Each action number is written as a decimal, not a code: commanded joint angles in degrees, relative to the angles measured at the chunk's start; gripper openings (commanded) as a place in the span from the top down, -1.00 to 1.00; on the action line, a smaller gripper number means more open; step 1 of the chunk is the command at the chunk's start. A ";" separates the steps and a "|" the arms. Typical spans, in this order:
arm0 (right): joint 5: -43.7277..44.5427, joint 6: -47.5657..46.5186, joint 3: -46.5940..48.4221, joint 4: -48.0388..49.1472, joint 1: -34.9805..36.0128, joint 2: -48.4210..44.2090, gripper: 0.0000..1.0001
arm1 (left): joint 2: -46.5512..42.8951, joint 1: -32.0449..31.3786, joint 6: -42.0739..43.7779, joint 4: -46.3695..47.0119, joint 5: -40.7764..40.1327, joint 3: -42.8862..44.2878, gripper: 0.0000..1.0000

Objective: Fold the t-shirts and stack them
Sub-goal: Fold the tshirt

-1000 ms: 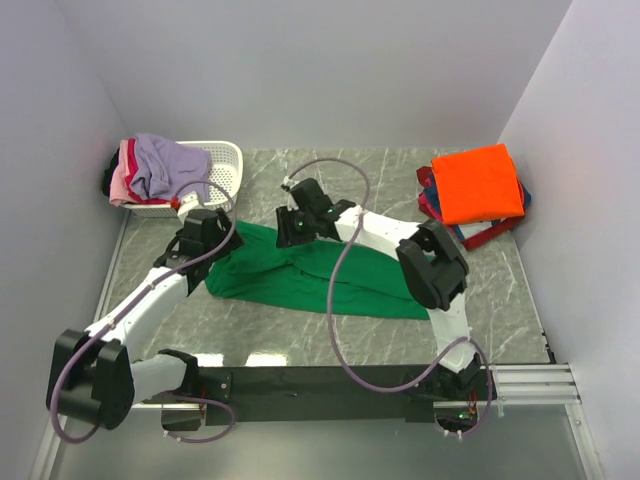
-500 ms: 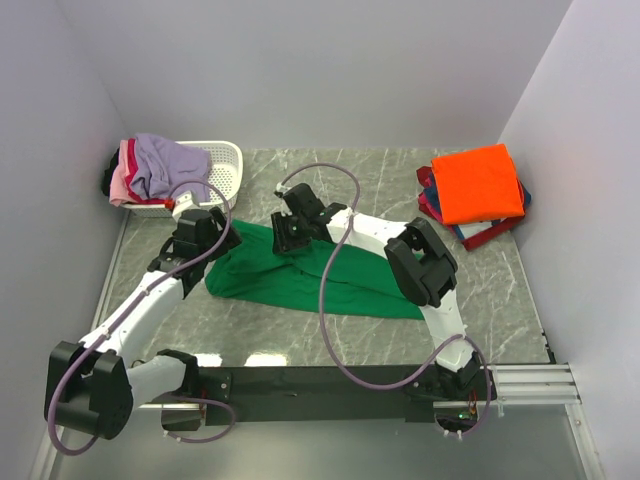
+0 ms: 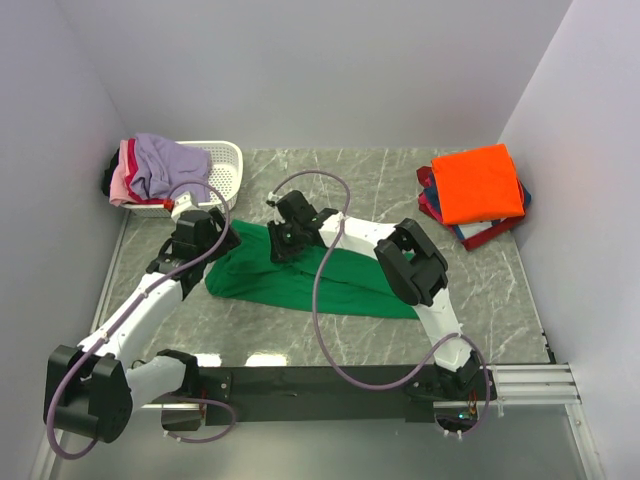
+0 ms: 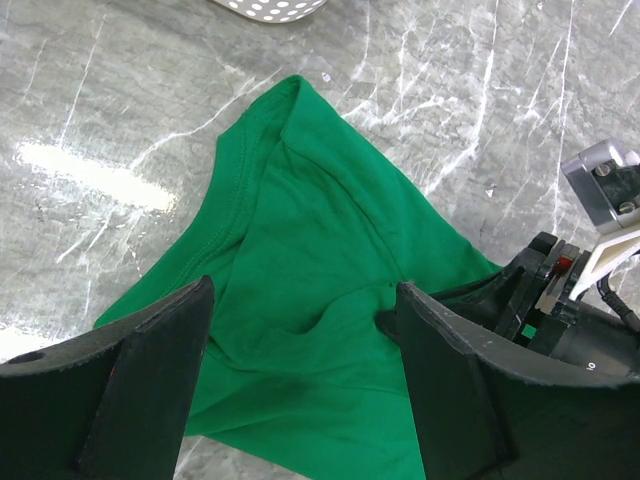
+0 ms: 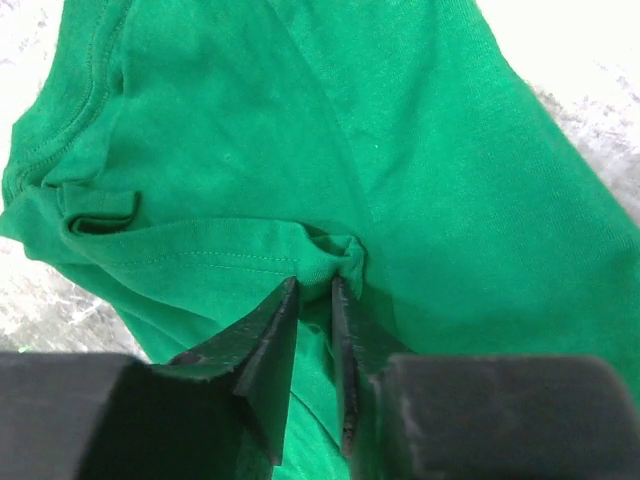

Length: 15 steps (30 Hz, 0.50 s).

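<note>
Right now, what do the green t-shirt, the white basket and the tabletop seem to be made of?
The green t-shirt looks like soft knit cloth, probably cotton jersey, matte; it wrinkles and shows stitched hems. The white basket is likely rigid moulded plastic, smooth, with regular holes. The tabletop is a grey marble-look surface with white veins and glossy glare; stone or laminate, I cannot tell.

The bright green soft cloth t-shirt [image 5: 400, 150] is a matt knit, ribbed at the collar, with stitched hems. Under it the grey veined stone-look table top [image 3: 380, 180] is polished and throws back glare. At ten o'clock the white slotted plastic basket [image 3: 225, 165] looks smooth and faintly shiny. At two o'clock the folded orange cloth t-shirt [image 3: 478, 183] is matt. The right gripper [image 5: 312, 285] has dull black, grainy plastic fingers [image 5: 262, 345].
</note>
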 commanded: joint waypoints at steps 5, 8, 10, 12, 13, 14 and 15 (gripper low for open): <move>0.76 -1.37 -2.21 4.21 1.06 -4.80 0.91 | -0.76 0.33 0.14 1.40 0.27 -0.57 -0.58; 0.67 -1.99 -4.67 5.79 1.50 -6.12 1.00 | 0.12 0.42 0.23 1.66 0.45 -0.66 -0.58; 0.59 -2.68 -6.43 7.54 1.77 -7.71 1.00 | 0.47 0.51 0.23 1.84 0.62 -0.66 -0.58; 0.58 -3.39 -8.80 8.51 2.21 -9.03 0.99 | 1.00 0.59 0.23 2.10 0.97 -0.75 -0.58; 0.41 -4.26 -9.51 9.30 2.47 -9.46 0.99 | 1.09 0.59 0.23 2.28 1.23 -0.75 -0.58; 0.50 -4.71 -10.38 9.40 2.56 -9.56 0.97 | 1.35 0.59 0.32 2.37 1.32 -0.75 -0.58; 0.32 -5.06 -10.83 9.57 2.91 -9.90 0.97 | 1.53 0.68 0.32 2.37 1.33 -0.75 -0.58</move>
